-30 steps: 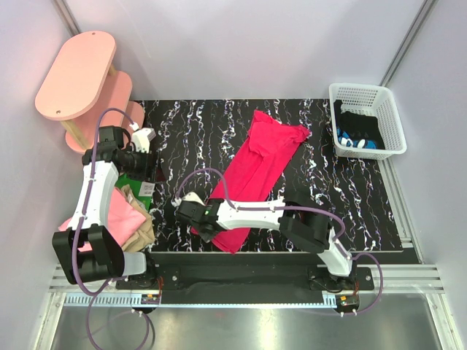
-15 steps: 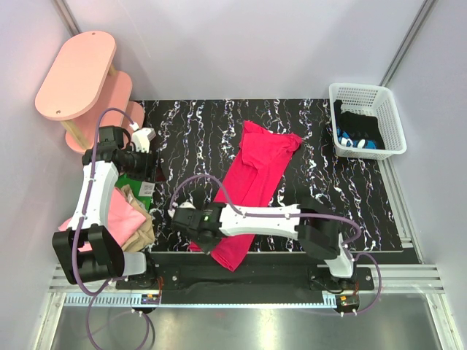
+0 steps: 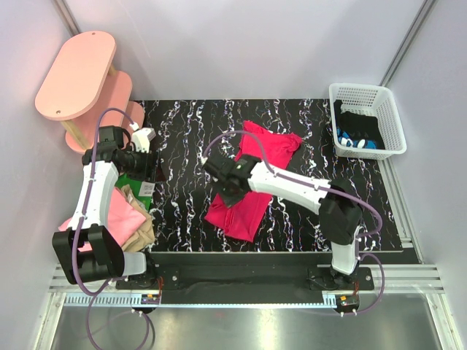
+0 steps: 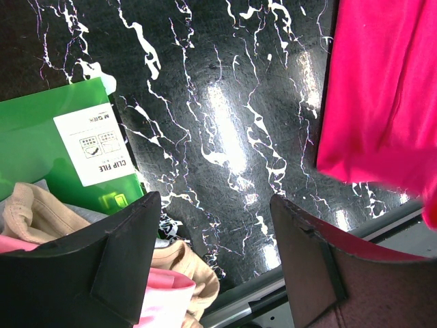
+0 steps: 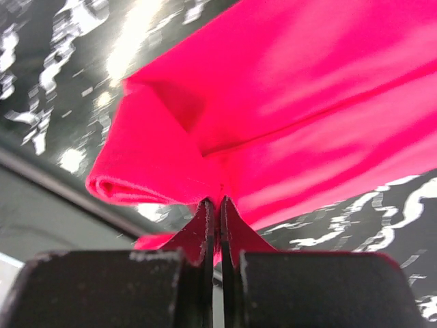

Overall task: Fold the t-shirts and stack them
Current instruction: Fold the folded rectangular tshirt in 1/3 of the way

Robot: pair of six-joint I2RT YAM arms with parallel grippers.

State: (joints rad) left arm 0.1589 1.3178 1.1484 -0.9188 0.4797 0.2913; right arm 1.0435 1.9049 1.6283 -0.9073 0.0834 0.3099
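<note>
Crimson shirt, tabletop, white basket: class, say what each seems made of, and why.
Crimson shirt: soft matte knit cloth, probably; it folds and creases. Tabletop: glossy black, white-veined, marble or laminate imitation; lights reflect. White basket: likely moulded plastic; slotted walls.

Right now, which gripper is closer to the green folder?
Left. The left gripper hovers open beside the green folder; the right gripper is at mid-table, pinching the crimson shirt.

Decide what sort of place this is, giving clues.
Probably a robot test cell: a white left robot arm and white right robot arm bolted at a black marbled table inside plain pale walls.
</note>
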